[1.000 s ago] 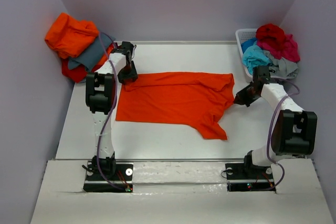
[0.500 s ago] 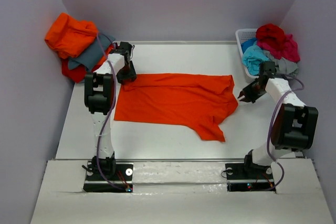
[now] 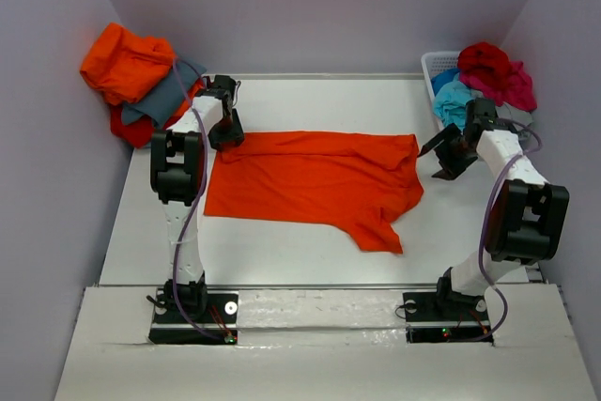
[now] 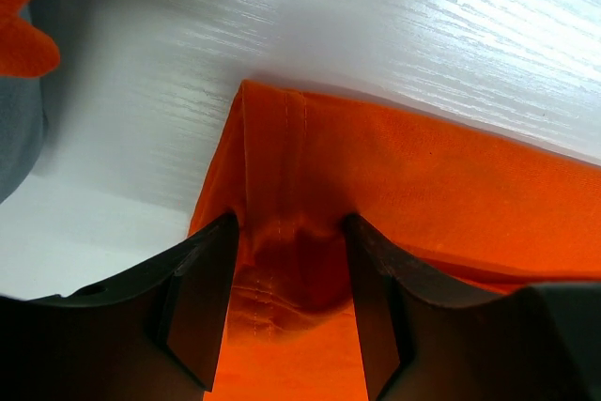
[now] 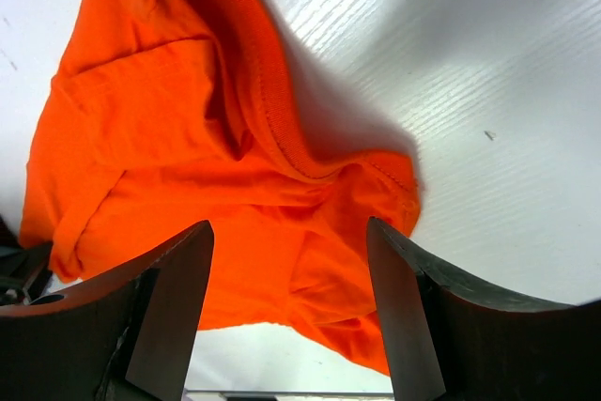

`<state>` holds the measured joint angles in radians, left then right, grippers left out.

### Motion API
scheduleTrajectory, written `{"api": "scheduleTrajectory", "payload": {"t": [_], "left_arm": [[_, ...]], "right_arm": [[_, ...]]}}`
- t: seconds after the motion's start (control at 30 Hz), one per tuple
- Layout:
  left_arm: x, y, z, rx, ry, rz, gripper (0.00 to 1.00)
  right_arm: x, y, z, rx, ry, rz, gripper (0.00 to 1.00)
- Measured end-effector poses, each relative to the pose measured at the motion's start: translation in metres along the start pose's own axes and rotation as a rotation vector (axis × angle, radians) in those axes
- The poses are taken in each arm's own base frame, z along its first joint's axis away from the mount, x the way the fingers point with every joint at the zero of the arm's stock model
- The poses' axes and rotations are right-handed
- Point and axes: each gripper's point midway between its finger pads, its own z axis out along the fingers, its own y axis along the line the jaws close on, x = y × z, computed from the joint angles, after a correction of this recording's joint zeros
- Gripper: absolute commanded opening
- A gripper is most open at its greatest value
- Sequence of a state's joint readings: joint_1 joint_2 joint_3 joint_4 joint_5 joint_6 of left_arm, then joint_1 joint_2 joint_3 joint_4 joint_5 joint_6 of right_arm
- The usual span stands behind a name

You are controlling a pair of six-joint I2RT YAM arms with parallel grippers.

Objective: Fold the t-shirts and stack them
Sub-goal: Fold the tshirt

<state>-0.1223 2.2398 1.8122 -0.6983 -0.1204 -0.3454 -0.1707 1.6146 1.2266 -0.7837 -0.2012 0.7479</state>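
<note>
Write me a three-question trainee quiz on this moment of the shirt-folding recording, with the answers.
1. True or false: the right tool is clamped on the bright orange cloth t-shirt spread out flat.
2. Where does the white slatted plastic basket stand? A: at the far right corner of the white table. B: at its far left corner. C: at its middle, on the shirt.
3. Fill the gap: the left tool has one finger on each side of a puckered bit of the shirt at its far-left ____.

Key: 1 false, its jaws stand wide open and grip nothing. 2 A. 3 corner.
</note>
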Motion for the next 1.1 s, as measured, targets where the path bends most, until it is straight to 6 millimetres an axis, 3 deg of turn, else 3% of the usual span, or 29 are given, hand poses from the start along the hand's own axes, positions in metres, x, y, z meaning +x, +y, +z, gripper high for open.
{"api": "scheduleTrajectory", "payload": {"t": [0.23, 0.43, 0.6, 0.83, 1.1], "left_arm": [[-0.001, 0.0, -0.001, -0.001, -0.003, 0.0, 0.6], [0.0, 0.002, -0.001, -0.014, -0.005, 0.004, 0.6], [0.0, 0.001, -0.002, -0.02, -0.009, 0.012, 0.61], [0.0, 0.002, -0.002, -0.02, -0.008, 0.015, 0.61], [0.0, 0.002, -0.002, -0.02, -0.006, 0.017, 0.61]], "right_arm": [[0.023, 0.021, 0.004, -0.064, 0.089, -0.061, 0.67], [0.077, 0.037, 0.041, -0.083, 0.284, -0.177, 0.61], [0.101, 0.037, 0.064, -0.069, 0.361, -0.22, 0.6], [0.099, 0.04, 0.076, -0.06, 0.37, -0.219, 0.6], [0.065, 0.086, 0.076, -0.129, 0.295, -0.277, 0.61]]}}
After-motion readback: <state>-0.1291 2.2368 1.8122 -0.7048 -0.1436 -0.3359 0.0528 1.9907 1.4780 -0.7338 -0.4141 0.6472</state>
